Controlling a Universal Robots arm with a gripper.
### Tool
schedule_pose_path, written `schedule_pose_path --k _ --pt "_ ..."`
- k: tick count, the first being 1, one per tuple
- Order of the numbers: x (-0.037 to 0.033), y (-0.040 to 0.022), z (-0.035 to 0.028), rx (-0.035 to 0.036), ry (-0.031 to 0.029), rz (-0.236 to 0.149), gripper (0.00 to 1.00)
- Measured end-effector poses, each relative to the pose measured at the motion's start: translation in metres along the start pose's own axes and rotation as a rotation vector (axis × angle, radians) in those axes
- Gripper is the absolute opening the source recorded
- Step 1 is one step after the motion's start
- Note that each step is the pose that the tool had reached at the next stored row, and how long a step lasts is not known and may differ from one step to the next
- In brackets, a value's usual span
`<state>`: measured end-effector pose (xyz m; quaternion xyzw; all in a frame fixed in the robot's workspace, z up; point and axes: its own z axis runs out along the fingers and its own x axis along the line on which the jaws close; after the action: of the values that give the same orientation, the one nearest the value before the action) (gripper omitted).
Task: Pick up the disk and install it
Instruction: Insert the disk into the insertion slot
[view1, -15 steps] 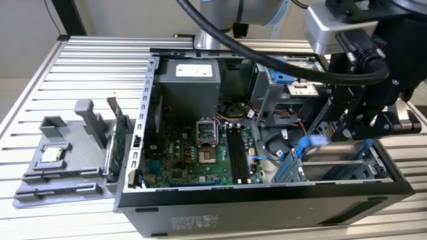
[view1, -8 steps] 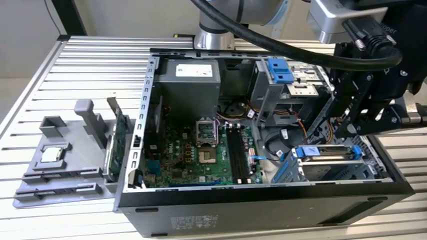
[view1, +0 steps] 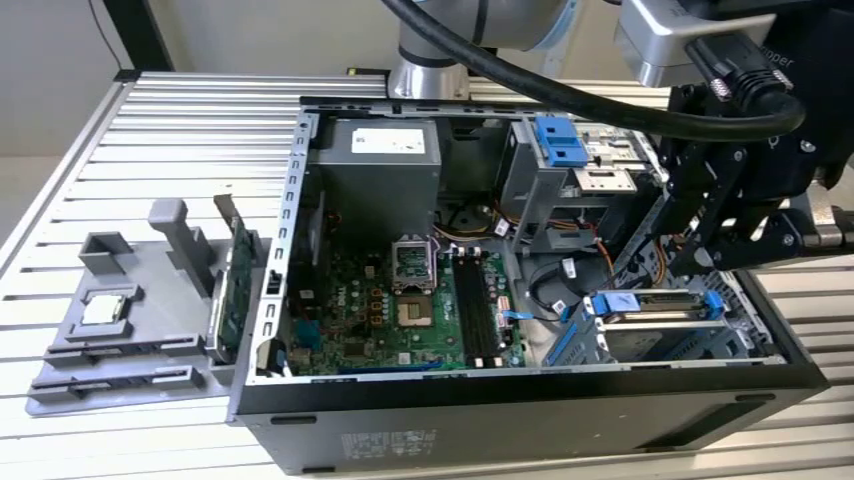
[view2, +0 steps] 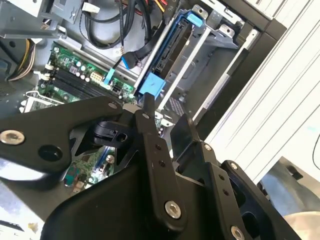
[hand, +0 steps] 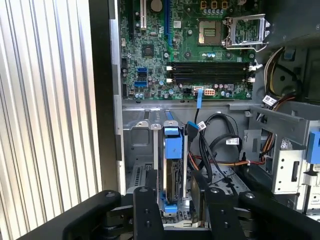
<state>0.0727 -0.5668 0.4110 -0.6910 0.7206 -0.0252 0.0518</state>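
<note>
**Gripper**. State: jaws wide open and empty, above the disk. In the first wrist view the disk shows below the jaws, so it is judged not clamped.

**Disk.** Place: below the jaws, standing on edge, with its blue rails in a slot of the bay. Its blue tab shows just beyond the jaws. In the exterior view it lies in the bay directly under the gripper. Whether it is pushed fully home cannot be told.

**Bay.** Metal cage in a corner of the case, directly below the gripper.

**Cables**. Black loops and a blue plug, just beside the gripper on one side. They are near the disk but apart from it.

**Board**. Beyond the bay, well away from the gripper.

**Step in hand, as judged:** install, late stage. The pick-up is done and the disk is already in the slot.

**Next move, as judged, calls for:** travel straight along the slot line, no sideways drag on the rails, and clearance from the cables.
</note>
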Motion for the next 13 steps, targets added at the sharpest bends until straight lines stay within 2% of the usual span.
schedule_pose_path --k 3,4,7,10,13 --pt "-0.0001 -0.0006 0.0000 -0.0004 0.0004 0.000 1.00" --pt "-0.0002 -0.0011 0.0000 -0.0011 0.0021 0.001 1.00" --pt "-0.0004 -0.0035 0.0004 -0.0096 0.0164 0.002 1.00" --pt "-0.0004 -0.0063 0.0007 -0.0204 0.0343 0.002 1.00" --pt "-0.0004 -0.0062 0.0008 -0.0208 0.0350 0.003 1.00"
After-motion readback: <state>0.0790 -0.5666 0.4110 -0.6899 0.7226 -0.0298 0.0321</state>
